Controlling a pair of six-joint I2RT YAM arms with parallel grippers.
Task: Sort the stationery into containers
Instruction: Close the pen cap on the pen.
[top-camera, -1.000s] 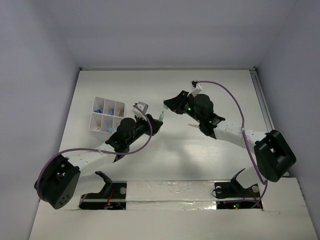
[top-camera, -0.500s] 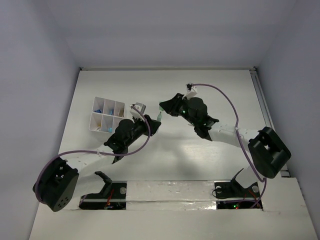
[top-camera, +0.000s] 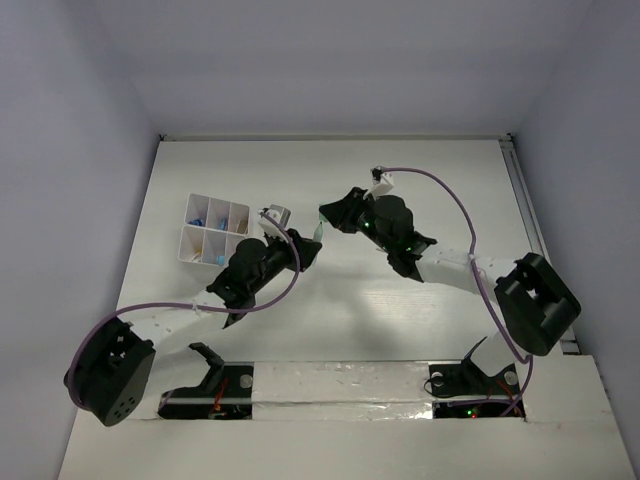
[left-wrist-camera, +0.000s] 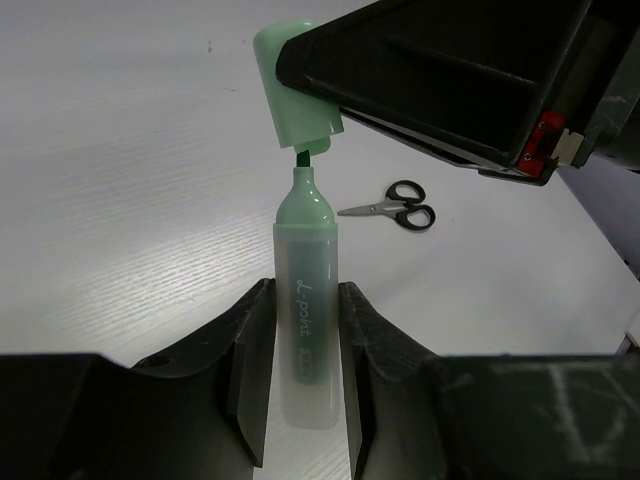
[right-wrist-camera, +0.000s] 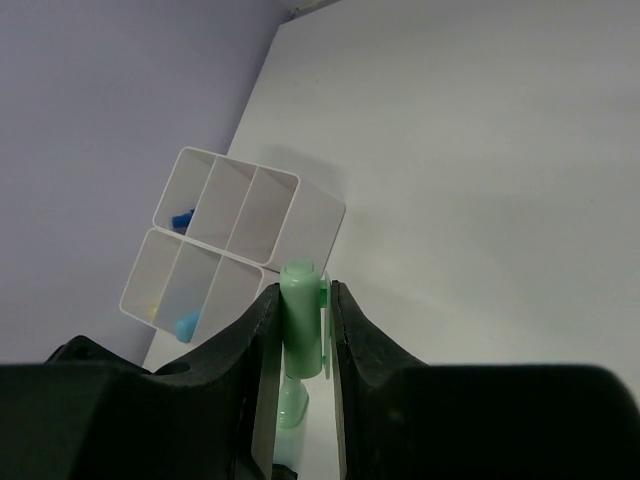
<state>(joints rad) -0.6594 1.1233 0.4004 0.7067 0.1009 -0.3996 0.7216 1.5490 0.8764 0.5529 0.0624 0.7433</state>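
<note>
Our left gripper (left-wrist-camera: 303, 310) clamps the pale-green translucent plastic highlighter barrel (left-wrist-camera: 306, 360); our right gripper (right-wrist-camera: 303, 325) pinches its mint plastic cap (left-wrist-camera: 295, 75), askew just above the nib (left-wrist-camera: 303, 160). Misaligned, we risk jamming the cap crooked.

Middle blocked, far and right side open

The left gripper (left-wrist-camera: 305, 290), clamped on a highlighter (left-wrist-camera: 305, 360), and the right gripper (right-wrist-camera: 302, 295), clamped on its cap (left-wrist-camera: 295, 125), meet tip to tip mid-table, just right of the box (top-camera: 184, 240). Scissors (left-wrist-camera: 392, 210) lie flat on the table under the right arm. Open table (top-camera: 450, 170) runs along the far edge and the right side, up to the walls (top-camera: 80, 150).
</note>
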